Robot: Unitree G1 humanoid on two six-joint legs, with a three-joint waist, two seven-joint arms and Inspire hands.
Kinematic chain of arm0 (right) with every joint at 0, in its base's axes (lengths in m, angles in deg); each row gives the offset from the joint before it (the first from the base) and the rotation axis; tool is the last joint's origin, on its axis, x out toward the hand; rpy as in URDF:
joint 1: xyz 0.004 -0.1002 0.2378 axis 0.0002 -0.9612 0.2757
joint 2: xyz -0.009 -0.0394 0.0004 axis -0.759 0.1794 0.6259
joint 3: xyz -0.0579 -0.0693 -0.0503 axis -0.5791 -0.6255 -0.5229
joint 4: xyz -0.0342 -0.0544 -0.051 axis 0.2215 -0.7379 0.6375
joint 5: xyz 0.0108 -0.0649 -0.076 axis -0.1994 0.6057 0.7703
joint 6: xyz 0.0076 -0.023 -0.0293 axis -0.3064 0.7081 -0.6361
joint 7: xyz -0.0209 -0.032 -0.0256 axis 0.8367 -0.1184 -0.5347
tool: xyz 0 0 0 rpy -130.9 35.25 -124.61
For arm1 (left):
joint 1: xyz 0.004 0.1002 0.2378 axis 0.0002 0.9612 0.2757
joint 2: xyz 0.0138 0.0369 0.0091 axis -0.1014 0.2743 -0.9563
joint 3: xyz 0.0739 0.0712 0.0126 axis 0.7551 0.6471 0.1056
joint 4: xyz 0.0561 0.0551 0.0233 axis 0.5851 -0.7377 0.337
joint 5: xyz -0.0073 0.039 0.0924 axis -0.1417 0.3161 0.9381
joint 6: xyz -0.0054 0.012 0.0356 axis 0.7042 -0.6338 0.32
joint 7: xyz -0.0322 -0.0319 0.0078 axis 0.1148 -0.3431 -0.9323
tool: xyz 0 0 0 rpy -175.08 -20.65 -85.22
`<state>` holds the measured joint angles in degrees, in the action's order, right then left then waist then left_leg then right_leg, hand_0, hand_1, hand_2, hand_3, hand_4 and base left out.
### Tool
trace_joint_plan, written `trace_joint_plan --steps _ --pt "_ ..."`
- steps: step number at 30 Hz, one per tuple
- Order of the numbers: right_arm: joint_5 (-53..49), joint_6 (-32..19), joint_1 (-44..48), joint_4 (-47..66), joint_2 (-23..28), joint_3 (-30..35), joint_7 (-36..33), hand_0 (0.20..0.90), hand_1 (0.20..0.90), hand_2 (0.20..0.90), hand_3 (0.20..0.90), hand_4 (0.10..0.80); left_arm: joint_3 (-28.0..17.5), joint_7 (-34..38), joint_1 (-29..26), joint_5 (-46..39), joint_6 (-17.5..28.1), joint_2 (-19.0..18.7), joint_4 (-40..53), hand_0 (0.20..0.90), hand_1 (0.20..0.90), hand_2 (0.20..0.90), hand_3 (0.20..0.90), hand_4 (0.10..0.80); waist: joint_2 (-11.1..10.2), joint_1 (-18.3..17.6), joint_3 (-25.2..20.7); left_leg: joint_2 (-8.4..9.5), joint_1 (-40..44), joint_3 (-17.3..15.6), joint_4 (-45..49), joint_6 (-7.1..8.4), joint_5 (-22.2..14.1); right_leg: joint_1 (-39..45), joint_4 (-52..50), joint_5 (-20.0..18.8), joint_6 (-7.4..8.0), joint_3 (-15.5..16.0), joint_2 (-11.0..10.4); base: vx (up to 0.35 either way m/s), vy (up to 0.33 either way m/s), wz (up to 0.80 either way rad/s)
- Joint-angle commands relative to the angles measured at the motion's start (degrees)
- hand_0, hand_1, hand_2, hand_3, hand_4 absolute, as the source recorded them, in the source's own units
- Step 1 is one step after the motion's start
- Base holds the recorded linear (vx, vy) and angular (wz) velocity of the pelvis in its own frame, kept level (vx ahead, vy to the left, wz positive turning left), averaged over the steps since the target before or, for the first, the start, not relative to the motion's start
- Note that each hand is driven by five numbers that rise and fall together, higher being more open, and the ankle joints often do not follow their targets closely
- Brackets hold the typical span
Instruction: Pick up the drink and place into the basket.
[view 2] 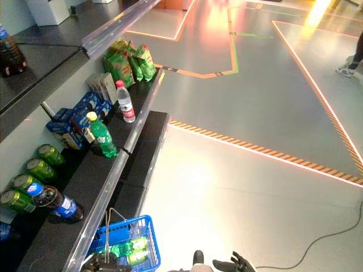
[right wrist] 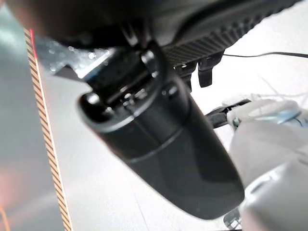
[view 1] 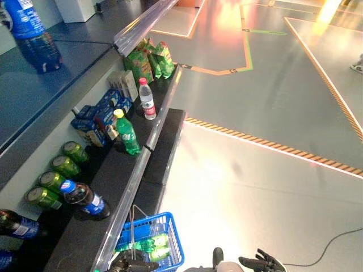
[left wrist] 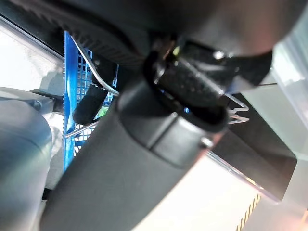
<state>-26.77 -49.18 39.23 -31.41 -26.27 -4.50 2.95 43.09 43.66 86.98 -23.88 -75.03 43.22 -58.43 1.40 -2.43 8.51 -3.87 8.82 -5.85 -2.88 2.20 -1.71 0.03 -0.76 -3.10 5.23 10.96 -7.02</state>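
Already my left hand (view 1: 133, 263) curls round the wire handle of the blue basket (view 1: 170, 226), green bottles inside. My right hand (view 1: 262, 263) hangs spread, empty. The green drink (view 1: 127, 133) stands on the shelf (view 1: 113, 187); I should reach squarely, gripping mid-body.

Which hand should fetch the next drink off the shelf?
Probably right. The left hand is at the blue basket, apparently holding its wire handle, with green bottles already inside. The right hand hangs empty, fingers relaxed, though farther from the shelf.
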Motion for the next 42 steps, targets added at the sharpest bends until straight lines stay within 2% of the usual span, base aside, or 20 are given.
trace_joint_plan --steps 1,4,8,9,13,14,16,17,18,19,21,23,26,27,30,32,40,42 --pt "-1.03 -1.97 3.23 -0.87 -1.11 0.86 0.53 0.9 0.9 0.9 0.9 0.8 -3.19 0.71 -3.0 -0.72 5.83 -5.44 2.29 0.3 0.3 0.3 0.2 0.1 -2.59 1.3 -2.05 7.91 2.82 -1.22 1.67 -4.71 -6.22 -6.61 -1.15 -6.79 4.23 -2.12 -2.24 0.284 -0.175 0.15" --pt "-0.57 -1.97 3.22 -1.6 -1.09 0.5 0.51 0.9 0.9 0.9 0.9 0.8 -3.34 0.77 -2.59 -0.59 5.9 -5.21 2.04 0.3 0.3 0.3 0.2 0.1 -2.32 1.0 -2.51 6.94 2.81 -2.15 3.81 -4.41 -7.16 -5.61 -2.32 -4.62 3.4 -1.68 -1.75 0.249 -0.19 0.08" --pt "0.74 -2.15 2.79 -0.97 -0.91 -0.7 1.05 0.9 0.9 0.9 0.9 0.8 -3.13 1.12 -1.94 -1.48 5.14 -4.88 3.17 0.3 0.3 0.3 0.2 0.1 -2.19 0.79 -2.77 4.87 2.74 -2.26 7.28 -2.57 -7.85 -3.16 -2.93 -1.97 0.84 -1.21 -0.45 0.27 -0.228 0.1" --pt "1.53 -2.33 2.6 -0.59 -0.8 -1.0 1.71 0.9 0.9 0.9 0.9 0.8 -3.46 0.89 -1.7 -1.3 4.73 -4.82 3.73 0.3 0.3 0.3 0.2 0.1 -2.32 0.88 -2.96 3.99 2.55 -2.02 8.7 -1.68 -7.11 -2.11 -2.63 -1.15 -0.08 -0.81 0.13 0.24 -0.209 0.04" --pt "2.18 -2.58 2.62 0.23 -0.72 -1.96 2.36 0.9 0.9 0.9 0.9 0.8 -3.59 0.33 -1.74 -0.62 4.33 -4.44 4.14 0.3 0.3 0.3 0.2 0.1 -2.47 1.08 -3.49 2.6 1.47 -0.99 12.15 0.03 -4.35 -1.16 -2.29 0.02 -1.66 -0.29 1.02 0.167 -0.19 -0.01" --pt "2.63 -2.7 2.67 1.33 -0.69 -2.88 2.71 0.9 0.9 0.9 0.9 0.8 -3.77 0.22 -1.92 -0.87 4.5 -4.08 3.97 0.3 0.3 0.3 0.2 0.1 -2.7 1.3 -3.68 1.53 -0.5 -0.25 16.77 1.19 -1.26 -0.29 -2.07 1.0 -2.9 -0.17 1.63 0.15 -0.263 -0.05" --pt "2.57 -1.77 2.74 2.74 -0.65 -3.95 3.43 0.9 0.9 0.9 0.9 0.8 -4.3 0.18 -1.97 -1.9 4.44 -3.89 4.37 0.3 0.3 0.3 0.2 0.1 -3.34 1.65 -3.6 0.98 -3.36 0.51 23.83 1.86 1.22 0.77 -1.53 1.6 -3.84 -0.49 1.68 0.112 -0.279 -0.07" --pt "4.32 -1.63 2.81 3.82 -0.69 -5.03 4.8 0.9 0.9 0.9 0.9 0.8 -4.78 0.56 -1.89 -2.16 4.33 -3.42 4.91 0.3 0.3 0.3 0.2 0.1 -4.15 2.1 -3.08 1.39 -6.81 0.58 30.43 1.7 1.85 1.91 -0.68 1.65 -4.39 -0.86 1.38 0.081 -0.244 -0.07" --pt "4.04 -2.05 2.66 3.88 -0.8 -5.83 5.01 0.9 0.9 0.9 0.9 0.8 -5.03 0.5 -1.9 -2.22 4.23 -3.42 5.0 0.3 0.3 0.3 0.2 0.1 -4.33 2.35 -2.92 1.45 -8.01 0.47 32.1 1.72 2.34 2.25 -0.53 1.73 -4.55 -0.93 1.36 0.1 -0.248 -0.15" --pt "2.17 -1.7 2.62 3.72 -1.03 -6.28 5.94 0.9 0.9 0.9 0.9 0.8 -5.25 0.4 -2.03 -2.04 4.43 -3.35 4.72 0.3 0.3 0.3 0.2 0.1 -4.8 2.79 -2.64 1.01 -10.3 0.05 34.38 1.46 2.2 2.92 -0.05 1.59 -4.61 -1.04 1.15 0.123 -0.194 -0.23" --pt "1.14 -0.78 3.24 4.53 -1.72 -6.79 6.03 0.9 0.9 0.9 0.9 0.8 -5.78 0.65 -1.89 -1.32 3.91 -2.98 5.48 0.3 0.3 0.3 0.2 0.1 -4.62 3.93 -2.14 1.02 -11.81 -1.34 31.18 1.04 1.47 4.13 0.83 1.78 -3.86 -0.18 1.17 0.155 -0.136 -0.43" --pt "1.1 -0.52 4.05 5.72 -1.91 -7.63 5.55 0.9 0.9 0.9 0.9 0.8 -5.76 0.05 -1.18 -1.17 4.0 -3.07 6.38 0.3 0.3 0.3 0.2 0.1 -2.88 4.56 -1.98 0.5 -11.42 -2.51 22.33 2.09 3.67 4.94 0.87 2.65 -3.31 0.17 2.06 0.165 0.014 -0.44" --pt "1.18 0.08 4.56 6.9 -2.01 -8.03 4.39 0.9 0.9 0.9 0.9 0.8 -5.83 -0.18 -0.74 -1.47 4.21 -2.74 6.77 0.3 0.3 0.3 0.2 0.1 -1.34 5.01 -1.82 1.23 -10.79 -1.59 15.63 2.71 5.0 5.79 1.26 3.29 -3.08 -0.92 2.78 0.125 0.082 -0.19" --pt "1.42 0.07 4.77 7.46 -2.15 -8.35 3.2 0.9 0.9 0.9 0.9 0.8 -5.65 0.23 -0.36 -2.04 4.39 -2.42 6.79 0.3 0.3 0.3 0.2 0.1 0.02 5.38 -1.91 2.2 -10.61 -0.03 10.56 3.18 5.78 6.62 1.8 3.97 -3.02 -2.24 3.59 0.146 0.091 -0.13" --pt "0.88 0.29 4.51 7.83 -2.51 -8.43 1.25 0.9 0.9 0.9 0.9 0.8 -5.35 0.14 -0.13 -2.06 4.25 -2.16 6.81 0.3 0.3 0.3 0.2 0.1 1.34 5.65 -2.01 2.46 -10.88 0.65 5.02 3.88 7.48 7.8 1.69 5.08 -2.99 -3.38 4.54 0.158 0.087 -0.12" --pt "1.79 0.38 3.42 7.99 -2.38 -8.33 -0.93 0.9 0.9 0.9 0.9 0.8 -4.68 -0.7 0.34 -2.04 4.04 -2.26 7.22 0.3 0.3 0.3 0.2 0.1 2.27 6.0 -1.98 3.37 -12.05 1.05 2.04 4.07 8.8 9.59 1.91 6.0 -2.86 -4.73 4.94 0.245 0.141 -0.33" --pt "2.99 0.31 2.38 5.96 -1.23 -8.45 -0.82 0.9 0.9 0.9 0.9 0.8 -4.53 -1.41 1.15 -2.42 4.56 -2.49 6.29 0.3 0.3 0.3 0.2 0.1 2.22 7.68 -2.48 5.74 -14.56 3.62 -0.09 3.25 9.9 13.35 3.33 7.35 -2.8 -7.76 5.26 0.224 0.106 -0.21" --pt "4.42 -0.02 2.7 4.04 -1.29 -7.86 -0.8 0.9 0.9 0.9 0.9 0.8 -4.98 -1.35 0.52 -3.09 5.2 -2.24 4.35 0.3 0.3 0.3 0.2 0.1 1.87 7.8 -3.19 6.46 -14.31 4.1 0.38 1.77 8.66 14.11 1.49 9.07 -2.37 -8.82 4.53 0.357 0.251 -0.16"
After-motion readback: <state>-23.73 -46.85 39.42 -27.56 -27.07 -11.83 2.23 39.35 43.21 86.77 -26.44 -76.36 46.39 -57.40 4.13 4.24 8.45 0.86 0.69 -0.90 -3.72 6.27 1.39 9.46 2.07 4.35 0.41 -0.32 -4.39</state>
